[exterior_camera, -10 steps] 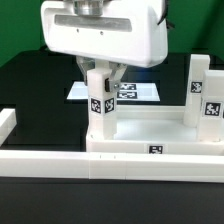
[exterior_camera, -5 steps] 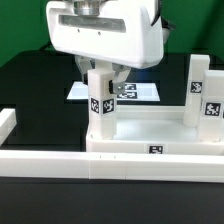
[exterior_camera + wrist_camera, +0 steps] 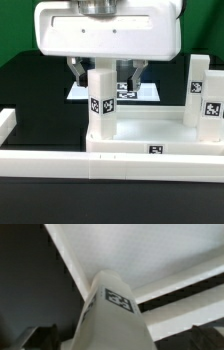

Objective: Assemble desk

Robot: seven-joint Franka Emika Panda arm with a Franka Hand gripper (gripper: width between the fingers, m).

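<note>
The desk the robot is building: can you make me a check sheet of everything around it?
Surface: black table.
Job's things: white tabletop; one leg standing upright at its corner, two more legs upright at the exterior view's right.
Clutter: nothing seen.
Grippers: gripper open, one finger on each side of the near leg's top, not squeezing it.
Cables: nothing seen.
Surroundings: white border rail in front, marker board lying flat behind.

Lighting's bright and even, pretty soft shadows overall. Wrist view is blurry up close on the white square-post leg (image 3: 108, 314); exterior view's low-res too.
</note>
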